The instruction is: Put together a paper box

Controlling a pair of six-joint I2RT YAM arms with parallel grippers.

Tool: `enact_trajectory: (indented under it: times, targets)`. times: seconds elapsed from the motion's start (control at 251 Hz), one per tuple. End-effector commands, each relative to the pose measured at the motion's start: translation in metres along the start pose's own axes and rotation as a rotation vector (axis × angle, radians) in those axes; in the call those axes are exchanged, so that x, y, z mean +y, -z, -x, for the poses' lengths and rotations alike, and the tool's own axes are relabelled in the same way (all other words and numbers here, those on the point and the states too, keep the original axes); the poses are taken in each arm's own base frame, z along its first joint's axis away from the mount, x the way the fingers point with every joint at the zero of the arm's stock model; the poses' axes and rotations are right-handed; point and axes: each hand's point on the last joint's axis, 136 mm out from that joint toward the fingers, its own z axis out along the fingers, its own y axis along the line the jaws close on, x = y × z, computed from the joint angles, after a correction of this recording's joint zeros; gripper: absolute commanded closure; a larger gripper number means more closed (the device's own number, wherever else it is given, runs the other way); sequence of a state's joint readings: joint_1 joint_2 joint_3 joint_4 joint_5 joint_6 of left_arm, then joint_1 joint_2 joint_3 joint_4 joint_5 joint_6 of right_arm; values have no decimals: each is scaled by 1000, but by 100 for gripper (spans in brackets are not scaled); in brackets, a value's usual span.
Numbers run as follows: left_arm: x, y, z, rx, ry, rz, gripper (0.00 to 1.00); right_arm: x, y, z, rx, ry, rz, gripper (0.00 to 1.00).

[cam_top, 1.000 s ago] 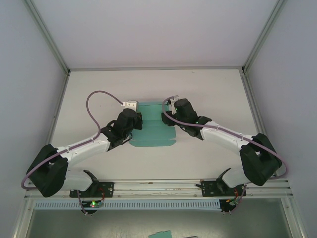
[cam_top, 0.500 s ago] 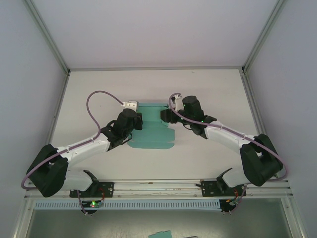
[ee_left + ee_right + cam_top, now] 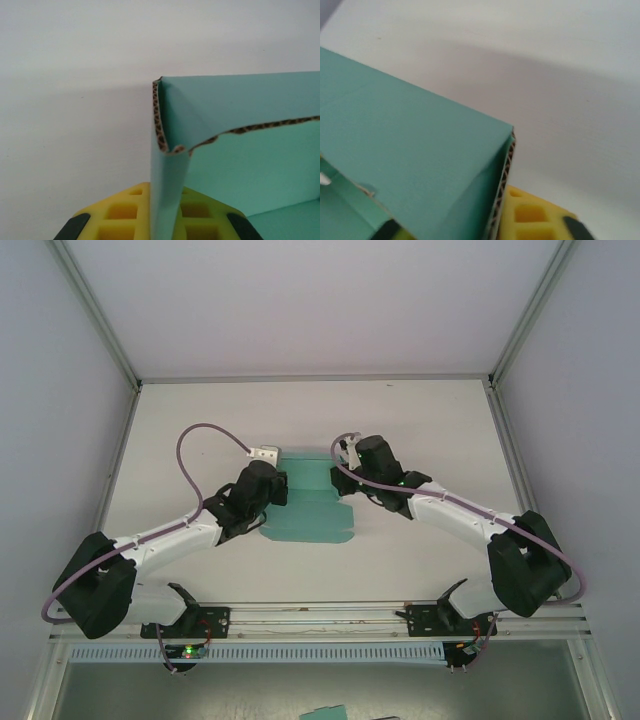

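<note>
**Squaring the paper box (image 3: 305,512) walls.**
Left gripper (image 3: 282,487) and right gripper (image 3: 337,472) jaws clamp 2 opposite walls; hold both upright, creases square.

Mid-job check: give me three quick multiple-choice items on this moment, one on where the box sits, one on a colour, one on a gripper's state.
1. Where does the paper box lie on the table?
A. Mid-table, between the left gripper and the right gripper
B. In the far right corner
C. Against the near rail

2. What colour are the left gripper's pads?
A. Red
B. Yellow
C. White

3. What is the left gripper doing?
A. Hanging open above the card
B. Shut on nothing
C. Shut on an upright wall of the paper box

Answers:
1 A: the top view shows the teal card mid-table with a gripper at each side.
2 B: yellow shows in the left wrist view.
3 C: the wall rises from between its pads.
</note>
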State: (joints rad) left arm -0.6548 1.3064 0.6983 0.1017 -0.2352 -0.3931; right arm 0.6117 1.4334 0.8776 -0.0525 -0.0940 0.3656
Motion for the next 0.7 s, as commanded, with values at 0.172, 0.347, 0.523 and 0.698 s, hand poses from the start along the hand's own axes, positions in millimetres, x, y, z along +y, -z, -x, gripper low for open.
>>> enact_trajectory:
  times: [0.172,0.347,0.523,0.698]
  targets:
    - [7,6,29,-77,43,63,100,-88,13,-27,169,69,-619,100]
    - [5,12,37,-90,30,90,100,-127,38,-24,219,150,-992,100]
    - [15,17,40,-92,6,152,100,-142,60,-13,211,313,-1195,100]
    - [10,19,40,-86,14,124,100,-138,78,10,111,440,-1337,98]
